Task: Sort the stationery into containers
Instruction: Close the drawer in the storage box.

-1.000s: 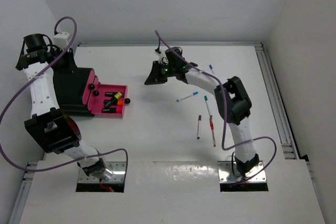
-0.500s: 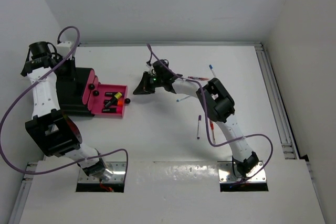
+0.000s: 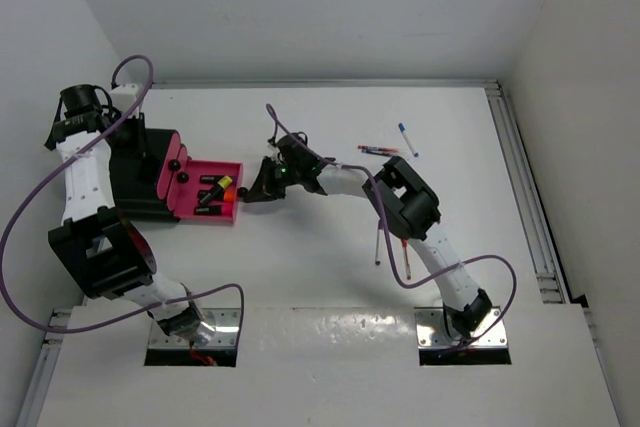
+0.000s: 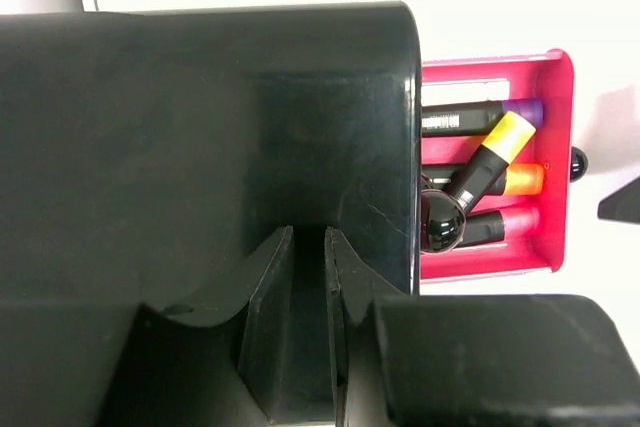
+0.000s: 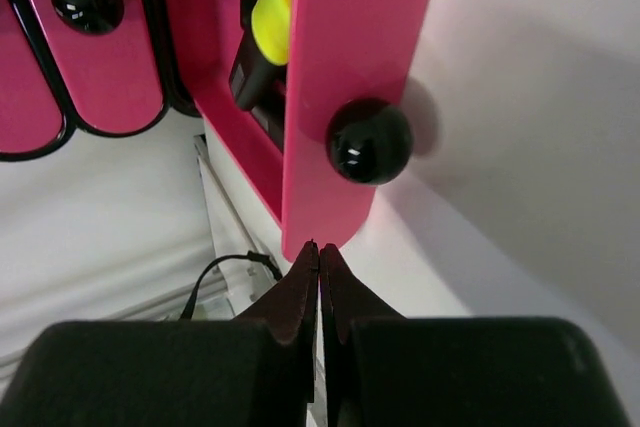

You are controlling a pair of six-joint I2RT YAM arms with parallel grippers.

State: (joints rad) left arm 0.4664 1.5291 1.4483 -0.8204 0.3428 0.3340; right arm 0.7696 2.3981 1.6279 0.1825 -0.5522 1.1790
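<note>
The pink tray (image 3: 212, 209) is a drawer pulled out of the black box (image 3: 128, 182). In the left wrist view the tray (image 4: 560, 97) holds yellow (image 4: 505, 135), purple (image 4: 531, 112), orange (image 4: 527, 179) and pink (image 4: 520, 219) highlighters. My left gripper (image 3: 132, 139) is at the box's far edge; its fingers (image 4: 270, 277) stand a narrow gap apart, over the top of the box, holding nothing. My right gripper (image 3: 248, 194) is shut and empty. Its tips (image 5: 319, 245) touch the bottom of the tray's end wall (image 5: 345, 37), just under a black knob (image 5: 370, 140). Loose pens (image 3: 378, 150) lie to the right.
A blue-capped pen (image 3: 405, 137) lies at the back right, a purple-capped pen (image 3: 379, 242) and a red one (image 3: 405, 252) under the right forearm. The pink fronts (image 3: 168, 175) with black knobs are the box's other, closed drawers. A raised rail (image 3: 520, 177) runs along the table's right side.
My right gripper has swung left across the table to the tray's right end, and its jaws have shut. The left arm has hardly moved.
</note>
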